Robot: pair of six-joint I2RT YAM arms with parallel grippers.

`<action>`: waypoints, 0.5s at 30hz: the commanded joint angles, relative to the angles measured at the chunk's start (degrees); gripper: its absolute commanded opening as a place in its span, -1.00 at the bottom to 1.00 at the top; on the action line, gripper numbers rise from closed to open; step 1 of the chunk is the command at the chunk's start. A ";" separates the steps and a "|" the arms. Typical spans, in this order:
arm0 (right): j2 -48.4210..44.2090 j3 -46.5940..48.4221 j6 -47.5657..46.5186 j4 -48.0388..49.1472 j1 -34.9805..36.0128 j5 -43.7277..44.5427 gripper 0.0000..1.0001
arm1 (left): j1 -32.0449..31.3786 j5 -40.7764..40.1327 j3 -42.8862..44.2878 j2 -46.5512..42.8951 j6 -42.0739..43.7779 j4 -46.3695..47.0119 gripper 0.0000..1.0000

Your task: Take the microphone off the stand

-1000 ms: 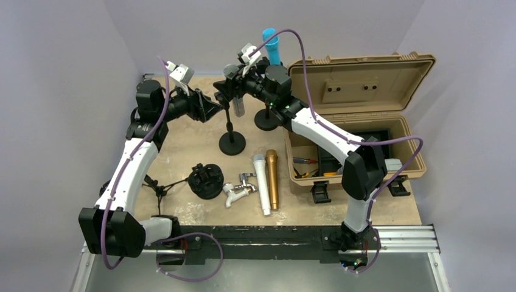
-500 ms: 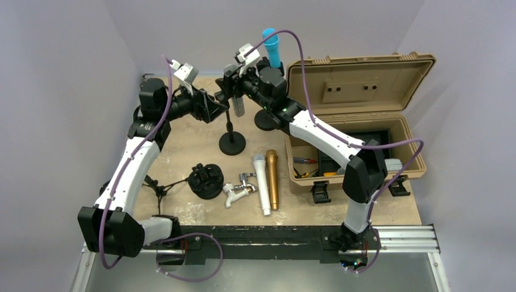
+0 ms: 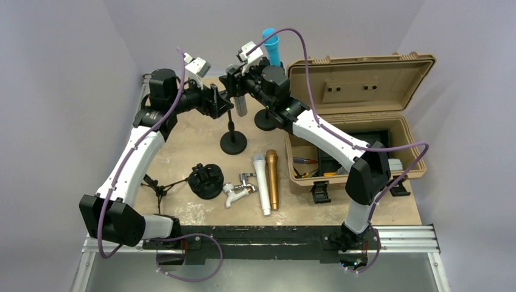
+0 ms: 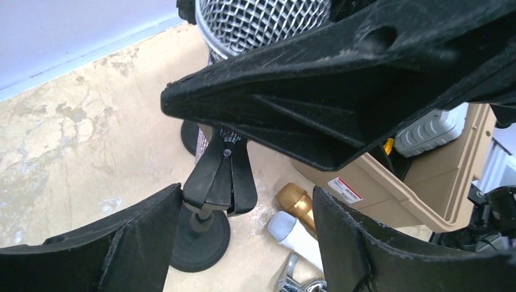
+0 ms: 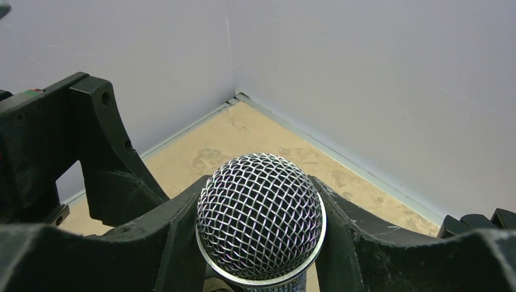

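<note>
The microphone (image 3: 241, 103), with a silver mesh head (image 5: 260, 219), is upright at the top of the black stand (image 3: 232, 143). My right gripper (image 3: 236, 78) is shut on it just under the head, one finger on each side. In the left wrist view the head (image 4: 261, 21) shows above the stand's clip (image 4: 220, 176); a right finger hides the body, so I cannot tell whether it sits in the clip. My left gripper (image 3: 223, 107) is open, and its fingers straddle the clip and stem above the round base (image 4: 201, 243).
A second stand (image 3: 266, 120) with a blue microphone (image 3: 271, 46) stands behind. A white microphone (image 3: 262, 182) and a gold one (image 3: 271, 177) lie near the front, beside a metal fitting (image 3: 238, 187) and a black round part (image 3: 205, 180). An open tan case (image 3: 359, 115) fills the right.
My left arm has moved slightly right, and its gripper has opened wider around the stand's clip. My right gripper has just closed on the microphone, almost in place.
</note>
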 commanded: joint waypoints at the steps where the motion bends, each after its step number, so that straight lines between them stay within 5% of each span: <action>1: -1.58 2.14 -0.82 1.86 0.14 -0.35 -0.18 | -2.76 -2.16 5.53 1.66 5.09 -3.84 0.50; 6: -1.53 2.43 -2.82 1.35 0.15 -0.87 -0.55 | -2.83 -3.17 3.46 2.77 5.63 -2.43 0.35; 15: -1.66 1.82 -3.26 2.02 0.50 -1.10 -0.70 | -2.84 -7.62 1.56 0.97 5.67 -0.80 -0.23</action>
